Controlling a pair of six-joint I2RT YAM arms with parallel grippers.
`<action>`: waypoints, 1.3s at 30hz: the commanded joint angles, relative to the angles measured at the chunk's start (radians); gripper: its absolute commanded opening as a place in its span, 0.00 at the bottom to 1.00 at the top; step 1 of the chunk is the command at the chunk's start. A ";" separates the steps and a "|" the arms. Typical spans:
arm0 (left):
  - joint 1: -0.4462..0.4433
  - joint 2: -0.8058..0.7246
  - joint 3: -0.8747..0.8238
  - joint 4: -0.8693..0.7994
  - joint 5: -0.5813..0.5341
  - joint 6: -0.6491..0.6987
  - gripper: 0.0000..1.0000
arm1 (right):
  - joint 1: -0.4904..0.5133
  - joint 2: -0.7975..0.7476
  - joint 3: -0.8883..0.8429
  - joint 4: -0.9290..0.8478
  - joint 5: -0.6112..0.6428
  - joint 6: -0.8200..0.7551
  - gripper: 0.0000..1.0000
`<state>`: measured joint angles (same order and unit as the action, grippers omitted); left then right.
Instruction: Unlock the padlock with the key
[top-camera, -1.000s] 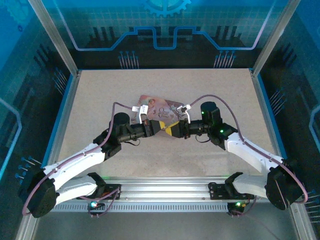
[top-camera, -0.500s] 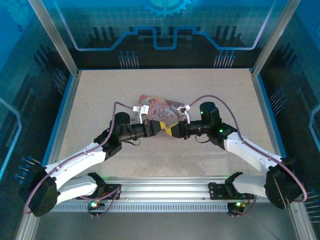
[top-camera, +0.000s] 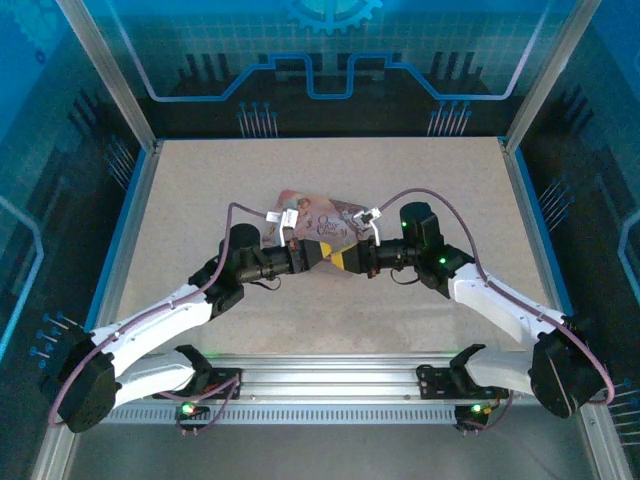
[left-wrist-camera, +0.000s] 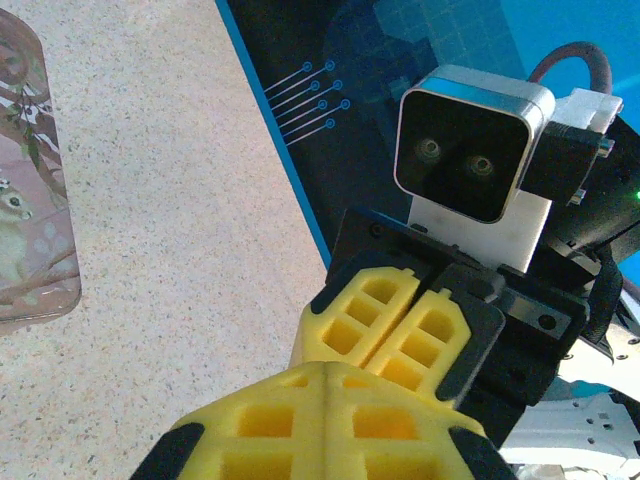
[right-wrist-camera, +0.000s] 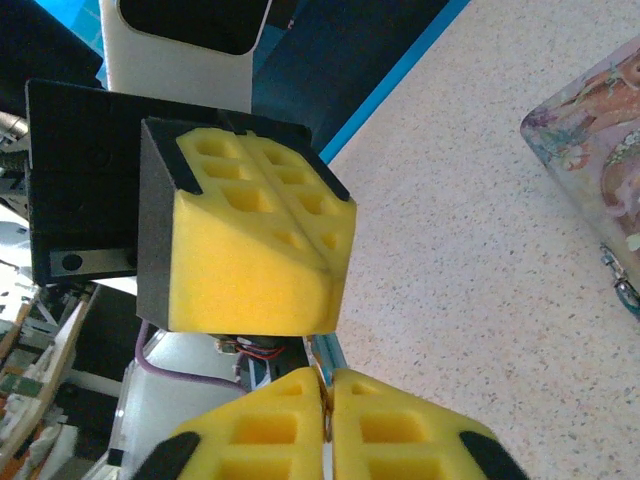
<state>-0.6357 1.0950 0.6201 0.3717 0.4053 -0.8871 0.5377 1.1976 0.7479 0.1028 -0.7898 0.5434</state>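
Speckled beige table (top-camera: 200, 200) lay under both arms, which met tip to tip at its middle. The right gripper (right-wrist-camera: 325, 425) had its yellow pads still closing, with a narrow gap left. In its wrist view a thin pale sliver of metal (right-wrist-camera: 320, 380) stood between their tips. It looked to be the key, though it was too small to be sure. The left gripper (left-wrist-camera: 325, 410) was closed, its two yellow pads meeting along a straight seam. Nothing could be read between them, so I could not tell whether it gripped anything.

The two sets of pads faced each other nose to nose, very nearly touching. Where the padlock sat I could not tell: the spot where the tips met was too small and crowded to read from above.

Just behind the joined grippers, on the far side, lay a pink illustrated tin (top-camera: 318, 212), flat on the table. One of its rounded corners sat at the edge of each wrist view, apart from the pads. Purple cables arched over both forearms. Blue panelled walls (top-camera: 320, 60) with printed circuit lines enclosed the table on three sides.
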 joint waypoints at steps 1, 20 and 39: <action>0.009 0.005 0.000 0.024 0.027 0.017 0.00 | 0.006 0.001 0.024 -0.021 -0.004 -0.011 0.02; 0.151 -0.143 -0.066 -0.325 -0.117 0.183 0.82 | 0.007 0.152 -0.015 0.036 0.166 0.051 0.01; 0.149 0.034 -0.192 -0.133 -0.233 0.387 0.83 | -0.063 0.400 0.046 0.043 0.298 0.140 0.01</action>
<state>-0.4927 1.1099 0.4461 0.1520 0.1947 -0.5583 0.4942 1.5753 0.7792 0.1799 -0.5301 0.6811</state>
